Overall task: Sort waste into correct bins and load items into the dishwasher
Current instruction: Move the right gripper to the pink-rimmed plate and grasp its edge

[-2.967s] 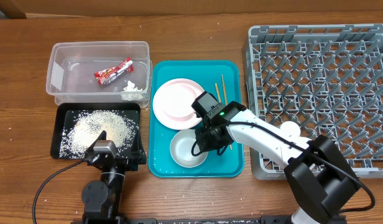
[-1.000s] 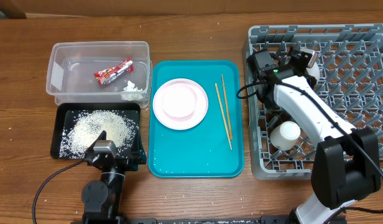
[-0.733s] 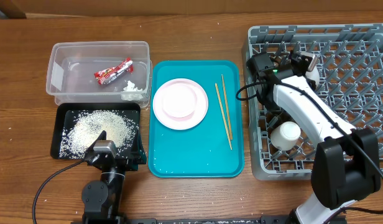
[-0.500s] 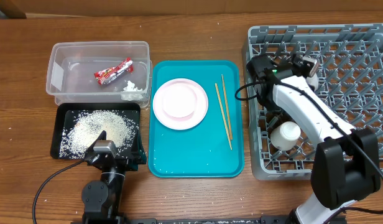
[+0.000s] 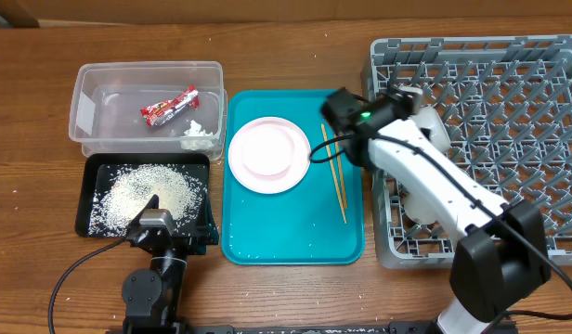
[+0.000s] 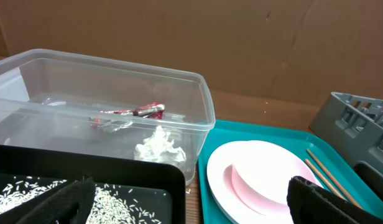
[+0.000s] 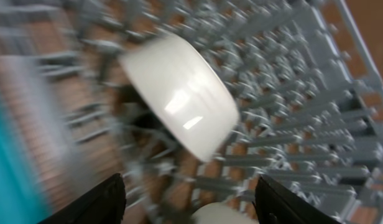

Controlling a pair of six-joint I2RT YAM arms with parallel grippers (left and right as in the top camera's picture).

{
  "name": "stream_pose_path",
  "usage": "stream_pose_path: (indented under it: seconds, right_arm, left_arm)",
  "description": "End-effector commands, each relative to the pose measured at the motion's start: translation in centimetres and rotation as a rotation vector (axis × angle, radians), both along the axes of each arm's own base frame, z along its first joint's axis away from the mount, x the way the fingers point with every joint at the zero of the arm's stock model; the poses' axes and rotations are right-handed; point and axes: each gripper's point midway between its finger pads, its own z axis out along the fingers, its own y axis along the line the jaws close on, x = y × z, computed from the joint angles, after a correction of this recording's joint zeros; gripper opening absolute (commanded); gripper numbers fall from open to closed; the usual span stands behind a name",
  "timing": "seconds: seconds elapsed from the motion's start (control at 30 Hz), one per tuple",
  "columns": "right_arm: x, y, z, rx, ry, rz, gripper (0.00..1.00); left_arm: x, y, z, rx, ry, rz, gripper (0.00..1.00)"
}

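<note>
As we scan overhead, one wrapper (image 5: pixel 170 105) and one tissue (image 5: pixel 201 131) sit in the clear tub (image 5: pixel 78 104), rice (image 5: pixel 147 192) in the black tray (image 5: pixel 149 158), and one bowl (image 5: pixel 429 125) in the rack (image 5: pixel 509 111). One plate (image 5: pixel 267 153), one pink bowl and two chopsticks (image 5: pixel 339 181) await on the teal tray (image 5: pixel 291 243).

Left wrist: left gripper (image 6: pixel 191 196) gapes empty.

Right wrist: right gripper (image 7: pixel 191 202) parted, empty, above bowl and one cup (image 7: pixel 219 216).

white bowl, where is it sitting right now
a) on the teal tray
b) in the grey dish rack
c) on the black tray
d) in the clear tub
b: the right wrist view shows the white bowl tilted among the pegs of the grey dish rack, and the teal tray holds only the plate, a pink bowl and the chopsticks.
</note>
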Motion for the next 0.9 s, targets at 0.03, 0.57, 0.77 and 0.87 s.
stream_pose_path:
  seconds: [0.03, 0.57, 0.77, 0.87]
  right_arm:
    - [0.6, 7.5, -0.3, 0.178, 0.067, 0.256, 0.69]
    - [0.1, 21.3, -10.3, 0.692, 0.289, 0.604, 0.51]
    - [0.2, 21.0, -12.0, 0.691, 0.311, 0.561, 0.07]
    - [0.7, 20.7, -9.5, 0.702, 0.269, 0.566, 0.04]
  left_arm:
    - [0.0, 0.0, -0.1, -0.01, 0.0, 0.0, 1.0]
    - [0.0, 0.0, -0.1, -0.01, 0.0, 0.0, 1.0]
    - [0.0, 0.0, -0.1, -0.01, 0.0, 0.0, 1.0]
    - [0.0, 0.0, -0.1, -0.01, 0.0, 0.0, 1.0]
